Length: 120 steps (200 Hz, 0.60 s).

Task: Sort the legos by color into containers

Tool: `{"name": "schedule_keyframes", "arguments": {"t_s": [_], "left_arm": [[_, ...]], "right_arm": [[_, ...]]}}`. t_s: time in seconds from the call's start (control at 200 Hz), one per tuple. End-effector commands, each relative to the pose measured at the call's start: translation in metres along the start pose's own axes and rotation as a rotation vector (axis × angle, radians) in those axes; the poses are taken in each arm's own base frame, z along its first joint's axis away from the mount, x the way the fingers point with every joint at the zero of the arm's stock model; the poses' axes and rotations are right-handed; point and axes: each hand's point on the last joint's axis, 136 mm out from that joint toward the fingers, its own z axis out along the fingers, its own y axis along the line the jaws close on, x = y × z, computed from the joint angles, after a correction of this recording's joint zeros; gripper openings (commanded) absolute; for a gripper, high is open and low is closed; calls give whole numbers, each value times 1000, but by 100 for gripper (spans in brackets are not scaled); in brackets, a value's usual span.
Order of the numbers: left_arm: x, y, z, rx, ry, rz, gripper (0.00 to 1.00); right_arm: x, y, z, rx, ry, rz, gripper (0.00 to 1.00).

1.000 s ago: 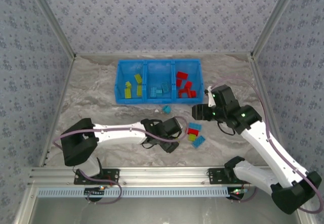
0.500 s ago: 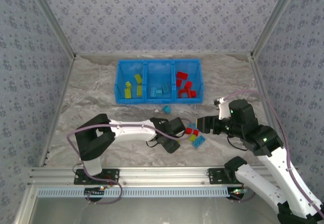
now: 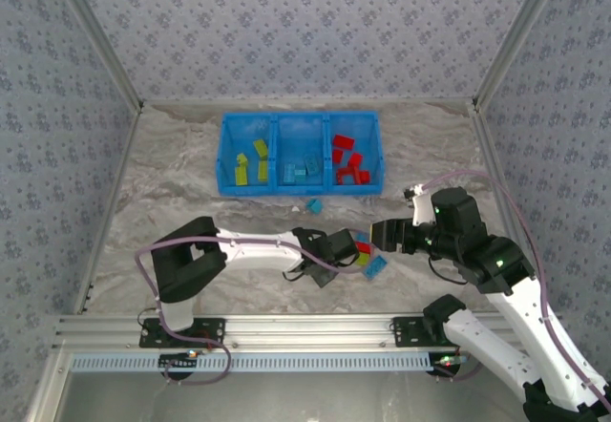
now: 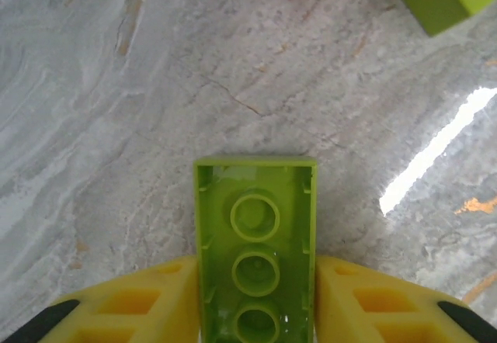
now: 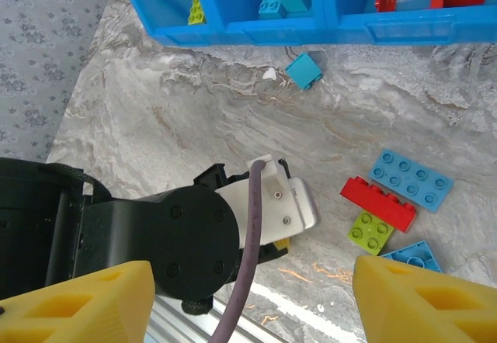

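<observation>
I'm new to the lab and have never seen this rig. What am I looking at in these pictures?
Two robot arms work at a table. The wide picture comes from a camera overhead; the other two come from cameras on each wrist. The left gripper is closing on a yellow-green brick, its hollow underside facing the camera. The right gripper is open and empty. A blue bin holds bricks sorted by colour; a red brick and several others lie loose on the table.
</observation>
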Motion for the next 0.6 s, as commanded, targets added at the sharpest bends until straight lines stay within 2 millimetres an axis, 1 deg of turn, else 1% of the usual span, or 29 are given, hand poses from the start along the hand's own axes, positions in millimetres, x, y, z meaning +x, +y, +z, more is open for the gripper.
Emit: {"name": "schedule_keyframes", "arguments": {"t_s": [0.0, 0.12, 0.185, 0.24, 0.345, 0.41, 0.43, 0.475, 0.54, 0.595], "left_arm": [[-7, 25, -19, -74, -72, -88, 38], [-11, 57, -58, -100, -150, -202, 39], [-9, 81, -79, -118, -178, -267, 39], [-6, 104, -95, -138, -198, -324, 40], [0, 153, -118, -156, -218, -458, 40], [2, 185, -127, -156, -234, -543, 41], [3, 194, -129, -157, -236, -567, 41], [3, 216, -132, -161, -237, -623, 41], [3, 244, -131, -169, -221, -689, 41], [-1, 264, -126, -176, -204, -728, 41]], "right_arm": [[-5, 15, -7, -67, -24, -32, 70], [-11, 19, -10, -70, -48, -89, 68], [-14, 22, -9, -65, -64, -125, 68], [-18, 32, -4, -85, -75, -164, 68], [-23, 66, 12, -113, -97, -300, 68], [-24, 92, 24, -116, -120, -408, 68], [-29, 103, 27, -128, -146, -432, 68], [-32, 121, 33, -152, -175, -474, 67], [-35, 148, 44, -190, -216, -517, 67], [-37, 162, 56, -192, -222, -531, 66]]}}
